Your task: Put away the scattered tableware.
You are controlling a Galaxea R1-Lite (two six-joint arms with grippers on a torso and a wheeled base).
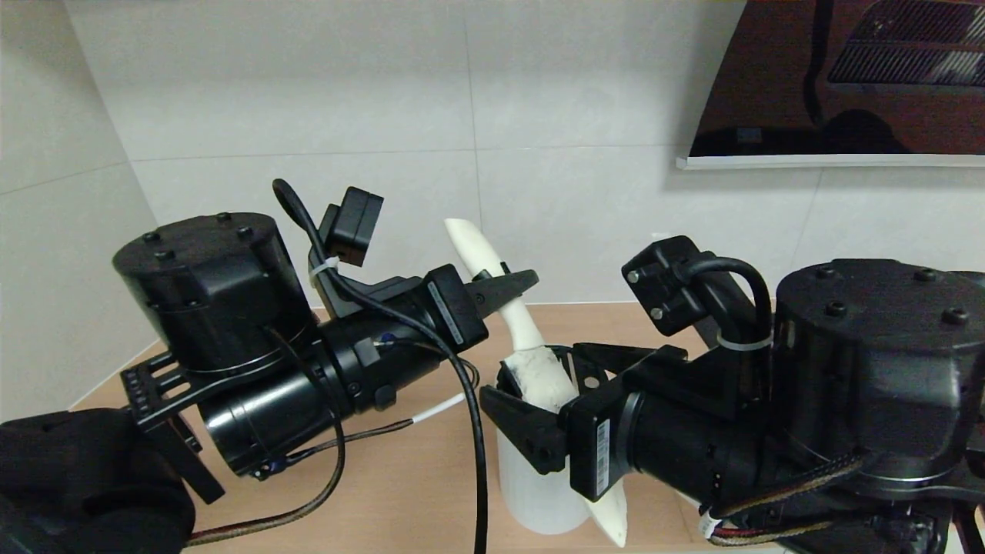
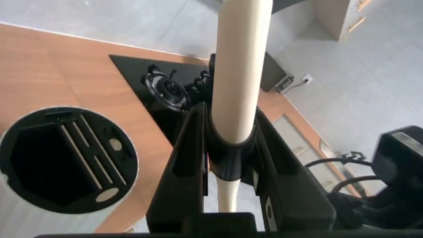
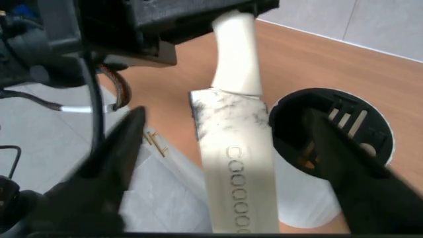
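On the pale wood worktop, smooth and matt, stands a white cylindrical holder w/ a black slotted insert; the thin pale lines in it are empty slots. Above it a cream knife hangs tilted, rounded handle up. Its flat blade is smudged dark near the handle and has a row of oval dimples. Left claw is clamped tight on the handle. Right claw is spread wide, fingers either side of the blade; contact w/ blade can't be made out.
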